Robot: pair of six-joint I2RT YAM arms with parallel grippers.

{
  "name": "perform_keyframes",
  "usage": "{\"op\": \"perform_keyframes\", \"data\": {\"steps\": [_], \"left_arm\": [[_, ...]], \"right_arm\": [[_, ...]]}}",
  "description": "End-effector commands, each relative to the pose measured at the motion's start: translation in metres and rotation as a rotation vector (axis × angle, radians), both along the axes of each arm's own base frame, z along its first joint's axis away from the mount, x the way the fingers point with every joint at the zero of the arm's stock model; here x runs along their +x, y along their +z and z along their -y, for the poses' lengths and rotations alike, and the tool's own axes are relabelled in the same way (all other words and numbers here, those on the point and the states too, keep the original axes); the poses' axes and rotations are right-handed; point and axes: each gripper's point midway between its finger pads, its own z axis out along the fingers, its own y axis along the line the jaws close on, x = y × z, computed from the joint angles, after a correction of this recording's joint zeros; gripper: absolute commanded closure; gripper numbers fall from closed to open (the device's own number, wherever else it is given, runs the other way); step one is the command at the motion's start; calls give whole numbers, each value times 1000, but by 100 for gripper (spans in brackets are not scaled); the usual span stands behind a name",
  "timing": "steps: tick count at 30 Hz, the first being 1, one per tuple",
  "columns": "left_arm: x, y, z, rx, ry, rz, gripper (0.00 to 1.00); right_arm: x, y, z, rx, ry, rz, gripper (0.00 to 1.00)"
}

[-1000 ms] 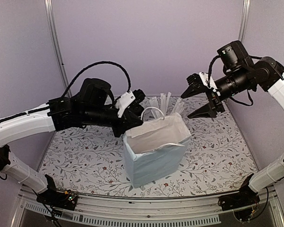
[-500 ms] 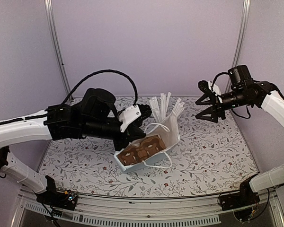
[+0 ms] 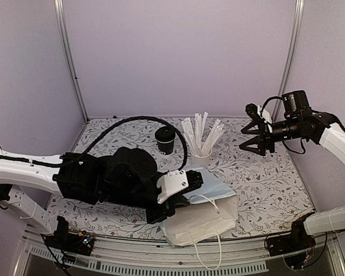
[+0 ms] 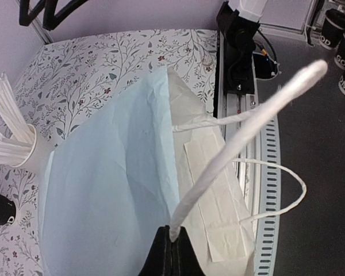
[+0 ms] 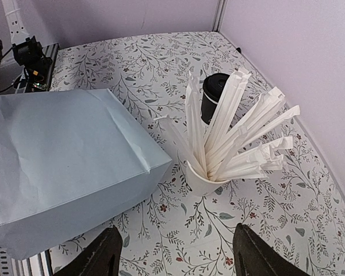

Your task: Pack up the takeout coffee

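Observation:
The takeout coffee, a small black cup with a black lid, stands at the back of the table next to a white cup of wrapped sticks. It also shows in the right wrist view and at the left edge of the left wrist view. A light blue paper bag lies on its side at the front edge. My left gripper is over the bag, shut on one of its white twisted handles. My right gripper is open and empty, held in the air right of the stick cup.
The bag fills the left of the right wrist view, close to the stick cup. The bag's other handle hangs over the front rail. Several black cups stand off the table beyond the rail.
The bag was upright, then tipped, and now lies on its side at the front edge. My left arm has moved toward the front. My right gripper has drawn back to the right.

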Motion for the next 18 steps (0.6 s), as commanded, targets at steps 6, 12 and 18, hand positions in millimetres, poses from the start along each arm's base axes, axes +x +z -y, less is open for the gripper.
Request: {"op": "perform_keyframes", "data": {"steps": [6,12,18], "left_arm": [[-5,-14,-3,-2,53,-3,100],[2,8,-6,-44,66,49,100],[23,40,-26,-99,105,46,100]], "right_arm": [[-3,6,-3,42,14,0,31],[-7,8,-4,50,26,-1,31],[-8,13,-3,53,28,11,31]]}}
